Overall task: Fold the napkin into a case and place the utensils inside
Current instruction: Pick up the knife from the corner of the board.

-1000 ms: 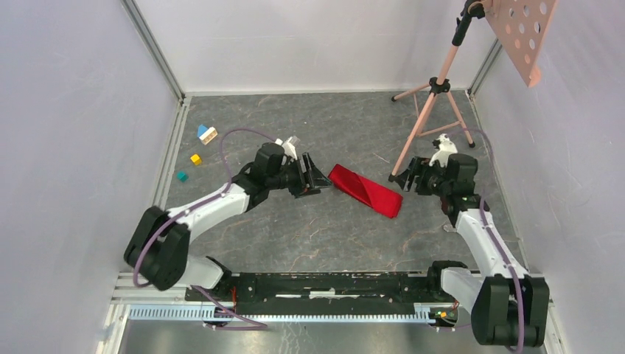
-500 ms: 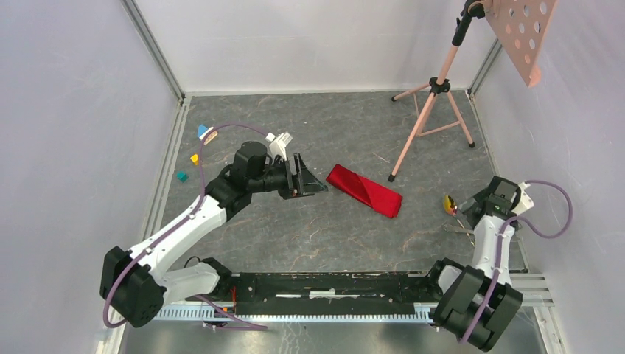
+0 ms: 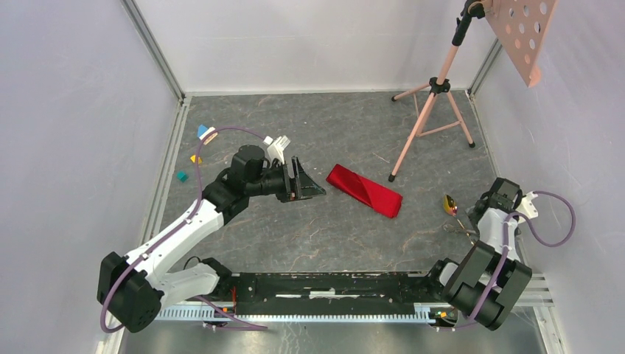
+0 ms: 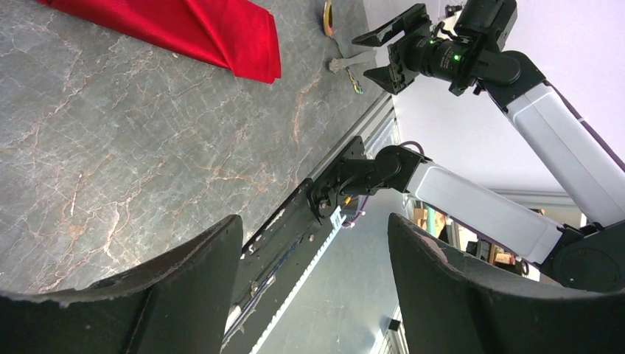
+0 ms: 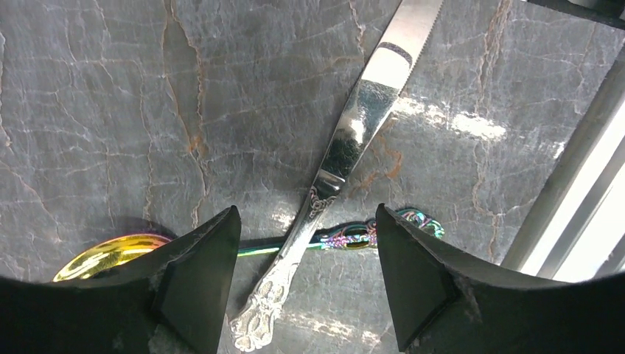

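The grey marbled table [image 3: 332, 236] carries everything, and the red napkin [image 3: 365, 189] lies near its middle, already folded into one narrow slanting band. Whether it has an open pocket cannot be told from here. It is thin, soft cloth, so it will probably sag and slide on the smooth top. A pinch at a corner or along one free edge looks the best hold, and something should pin the other end.

One pink tripod stand [image 3: 435, 88] rises behind the napkin and to its right, with one foot close to the cloth's far edge.

The left gripper [image 3: 309, 179] hangs just left of the napkin with its claws spread and nothing between them. The right gripper [image 5: 306, 221] is well to the right of the napkin and nearer the arm bases. It hovers over the cutlery with its claws wide and empty.

Two utensils show there. One silver knife [image 5: 346, 140] lies across the handle of one spoon [image 5: 110, 254], which has a gold bowl and an iridescent stem. Both are stiff, light, slick metal lying flat. The narrow handle, taken across its width, seems the surest place to grip, and the knife, being on top, would come up first.

At least three small coloured toy blocks [image 3: 181, 176] sit far to the left of the napkin. A cable partly hides them.
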